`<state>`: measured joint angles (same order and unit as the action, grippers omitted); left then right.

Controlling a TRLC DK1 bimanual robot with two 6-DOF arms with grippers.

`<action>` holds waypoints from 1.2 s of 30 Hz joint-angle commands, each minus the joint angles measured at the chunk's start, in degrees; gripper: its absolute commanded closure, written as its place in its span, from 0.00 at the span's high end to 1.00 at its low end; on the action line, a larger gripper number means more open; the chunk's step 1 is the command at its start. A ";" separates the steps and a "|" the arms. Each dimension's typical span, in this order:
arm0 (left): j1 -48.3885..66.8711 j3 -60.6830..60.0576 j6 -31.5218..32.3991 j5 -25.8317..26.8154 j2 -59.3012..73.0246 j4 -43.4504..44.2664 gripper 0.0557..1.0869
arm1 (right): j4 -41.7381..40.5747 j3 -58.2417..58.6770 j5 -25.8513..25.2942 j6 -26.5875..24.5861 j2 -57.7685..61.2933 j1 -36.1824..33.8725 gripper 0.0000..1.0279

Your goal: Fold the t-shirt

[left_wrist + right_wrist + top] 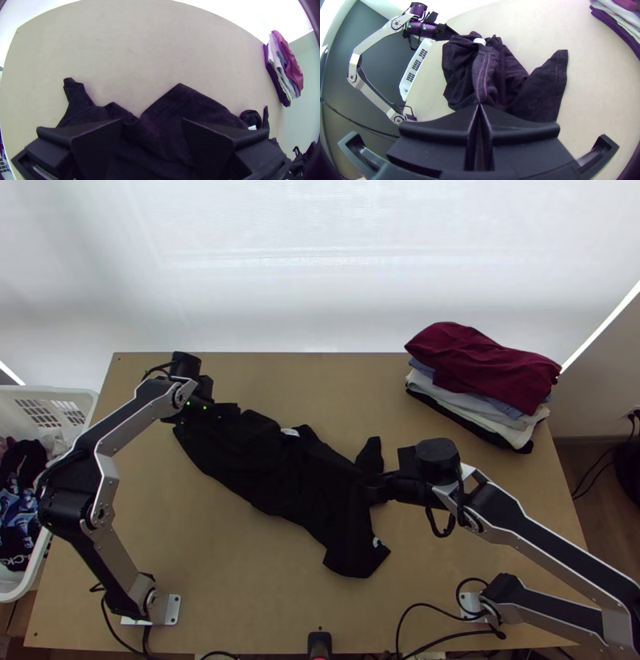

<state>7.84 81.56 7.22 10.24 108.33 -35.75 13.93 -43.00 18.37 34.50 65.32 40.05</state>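
With the right gripper pinching the t-shirt, the spread left gripper should catch the far-left edge before pulling.

Black t-shirt bunched across table, folded stack (maroon on top) beyond

The top view's edges cut off the white basket and right arm.

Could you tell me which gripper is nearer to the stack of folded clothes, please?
The right gripper, which pinches the black t-shirt near its end toward the stack; the left gripper is open at the shirt's opposite end, farther away.
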 commanded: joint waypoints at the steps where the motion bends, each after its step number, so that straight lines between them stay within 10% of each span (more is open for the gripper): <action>1: 0.78 1.32 0.33 -0.13 1.97 -0.82 0.58 | -1.01 1.08 -0.62 1.71 -1.25 -0.33 0.03; 5: 1.92 -0.79 -0.98 -0.31 1.79 -1.34 0.55 | -1.10 0.46 -0.79 2.06 -1.51 -0.77 0.03; 10: 1.57 -6.24 -0.90 -0.57 -2.43 3.84 0.04 | -0.57 -0.06 -0.88 2.06 -2.48 -2.79 0.03; 36: -16.45 22.33 8.77 -0.57 -16.40 -5.47 0.04 | -1.01 -5.16 -8.35 1.89 -6.26 -14.04 0.03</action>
<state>-6.39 102.02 15.66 9.80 92.66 -39.83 13.78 -46.24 11.09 35.59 60.29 27.07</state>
